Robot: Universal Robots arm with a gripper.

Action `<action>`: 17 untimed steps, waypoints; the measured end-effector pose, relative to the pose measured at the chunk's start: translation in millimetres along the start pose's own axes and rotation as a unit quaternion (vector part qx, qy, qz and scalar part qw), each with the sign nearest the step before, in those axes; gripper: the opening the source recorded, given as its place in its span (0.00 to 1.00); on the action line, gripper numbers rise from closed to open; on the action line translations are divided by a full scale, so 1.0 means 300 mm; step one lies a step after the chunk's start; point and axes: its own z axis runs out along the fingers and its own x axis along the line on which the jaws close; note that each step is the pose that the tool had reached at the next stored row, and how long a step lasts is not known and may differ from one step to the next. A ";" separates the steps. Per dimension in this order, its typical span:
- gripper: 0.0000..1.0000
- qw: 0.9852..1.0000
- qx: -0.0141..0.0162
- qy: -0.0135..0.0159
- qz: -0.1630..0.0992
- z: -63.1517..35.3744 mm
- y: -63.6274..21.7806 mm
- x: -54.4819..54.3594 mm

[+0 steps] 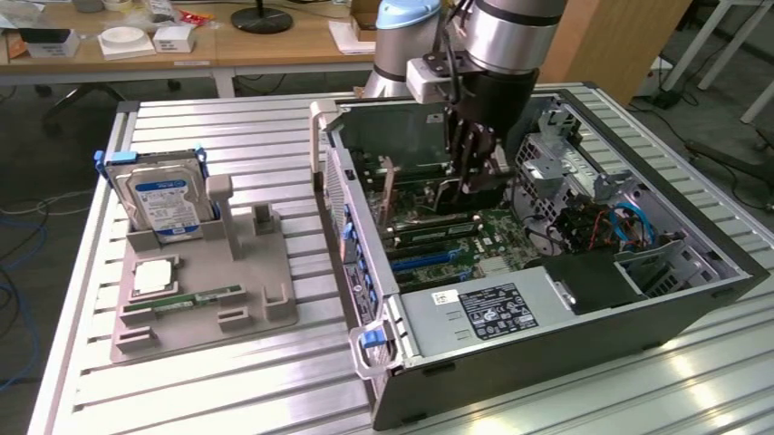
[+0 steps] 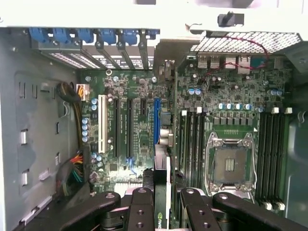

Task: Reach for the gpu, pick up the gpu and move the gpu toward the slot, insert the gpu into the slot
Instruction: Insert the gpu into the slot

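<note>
While the fingers [image 2: 143,207] grip the gpu [image 2: 160,217] edge-on, it shows as a thin dark card with a green patch, hanging inside the computer case [image 1: 545,362] at one o'clock from the blue slot [image 2: 157,120] in the exterior view.

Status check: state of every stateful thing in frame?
black pincer: shut on green gpu card
green gpu card: held, unseated
long blue plastic slot: empty
black metal computer case: side open
blue-labelled silver hard drive: upright in grey holder
square silver processor socket: empty
</note>
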 end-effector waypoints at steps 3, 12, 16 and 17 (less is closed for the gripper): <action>0.26 1.000 0.000 0.000 0.000 0.009 0.006 0.003; 0.26 1.000 0.000 0.000 0.000 0.052 0.012 0.016; 0.26 1.000 0.000 0.000 0.000 0.074 0.015 0.017; 0.26 1.000 0.000 0.000 0.000 0.076 0.016 0.020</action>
